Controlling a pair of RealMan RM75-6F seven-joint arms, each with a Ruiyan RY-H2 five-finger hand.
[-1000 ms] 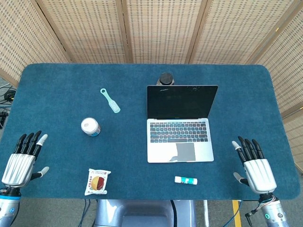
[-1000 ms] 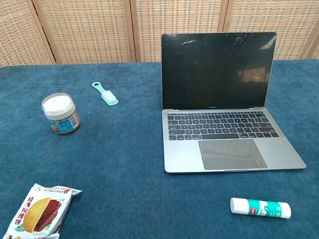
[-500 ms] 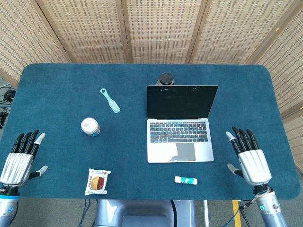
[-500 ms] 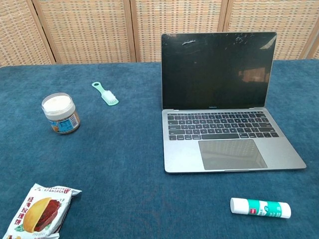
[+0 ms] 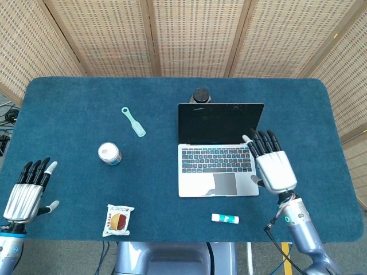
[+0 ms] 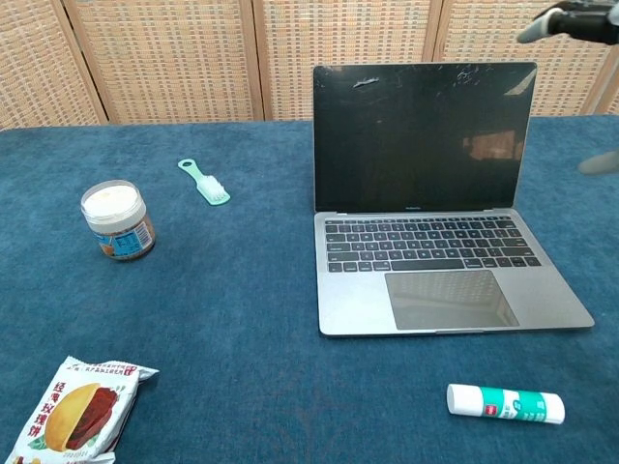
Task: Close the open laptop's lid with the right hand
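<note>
The silver laptop [image 5: 218,166] [image 6: 426,242] stands open on the blue table, its dark screen [image 5: 220,123] upright and facing me. My right hand [image 5: 272,165] hovers over the laptop's right edge, fingers spread and empty, fingertips [image 5: 259,137] near the screen's lower right corner. In the chest view only the tips of its fingers [image 6: 571,21] show at the top right, above the lid's corner. My left hand [image 5: 26,192] hovers open at the table's near left corner, holding nothing.
A white glue stick [image 5: 225,218] [image 6: 505,403] lies in front of the laptop. A white-lidded jar [image 5: 109,153] [image 6: 118,220], a green brush [image 5: 133,121] [image 6: 204,181] and a snack packet [image 5: 118,220] [image 6: 77,411] lie to the left. A black round object [image 5: 201,95] sits behind the lid.
My right hand has moved left and forward from the table's near right side to over the laptop's right edge. The left hand has barely shifted. The lid stays upright.
</note>
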